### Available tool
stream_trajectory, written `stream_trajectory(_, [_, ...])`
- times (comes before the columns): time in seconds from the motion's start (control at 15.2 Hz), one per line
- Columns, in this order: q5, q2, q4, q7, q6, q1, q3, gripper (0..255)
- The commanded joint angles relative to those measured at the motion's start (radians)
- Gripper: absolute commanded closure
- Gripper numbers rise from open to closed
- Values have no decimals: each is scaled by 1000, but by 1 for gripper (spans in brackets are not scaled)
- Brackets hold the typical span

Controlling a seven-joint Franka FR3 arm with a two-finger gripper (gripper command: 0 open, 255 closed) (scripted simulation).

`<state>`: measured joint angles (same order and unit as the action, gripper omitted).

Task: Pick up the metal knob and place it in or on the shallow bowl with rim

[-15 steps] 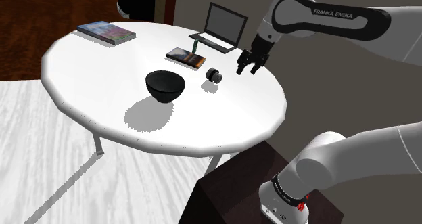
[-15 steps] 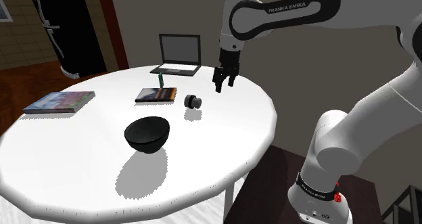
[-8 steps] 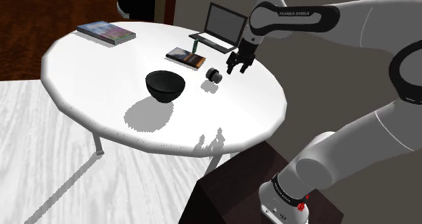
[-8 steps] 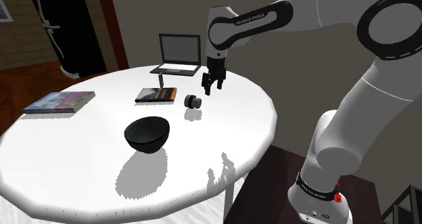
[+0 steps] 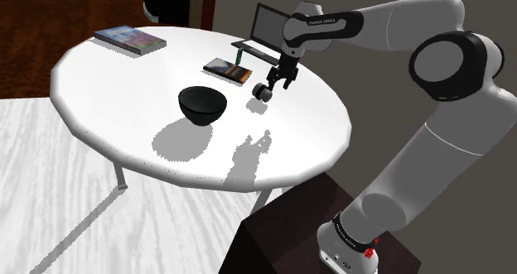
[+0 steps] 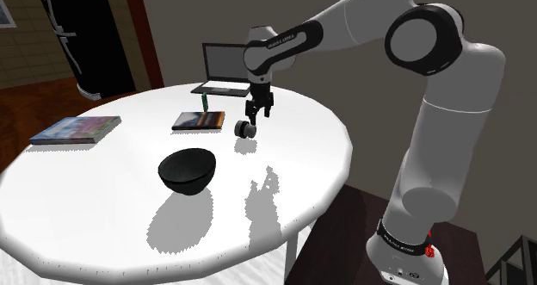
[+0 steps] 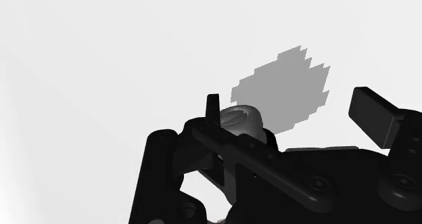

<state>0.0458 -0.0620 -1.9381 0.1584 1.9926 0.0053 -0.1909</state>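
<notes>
Plainly, my gripper (image 5: pixel 280 85): jaws stood apart, gripping nothing, to straddle the knob (image 5: pixel 263 91).
knob: lay just beside one finger.
bowl (image 5: pixel 203 104): sat apart, waiting.

1. White lettering "FRANKA EMIKA" runs along the dark link (image 5: pixel 319 21) of the arm just above its hand in the shoulder view.
2. The same brand marks that link (image 6: pixel 277 42) in the second exterior view, small but legible.
3. Fine white print circles the black ring (image 5: pixel 355 236) at the arm's foot, too small to read.
</notes>
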Motion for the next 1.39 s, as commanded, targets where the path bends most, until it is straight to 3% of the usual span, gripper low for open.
stream_trajectory(0.0, [12, -95, 84, 24, -1, -8, -4, 0])
stream_trajectory(0.26, [29, -257, 242, 59, -16, -28, -5, 0])
stream_trajectory(0.79, [38, -288, 181, 64, 75, -29, -1, 0])
stream_trajectory(1.25, [38, -288, 182, 64, 75, -29, -1, 0])
stream_trajectory(1.32, [38, -288, 182, 64, 75, -29, -1, 255])
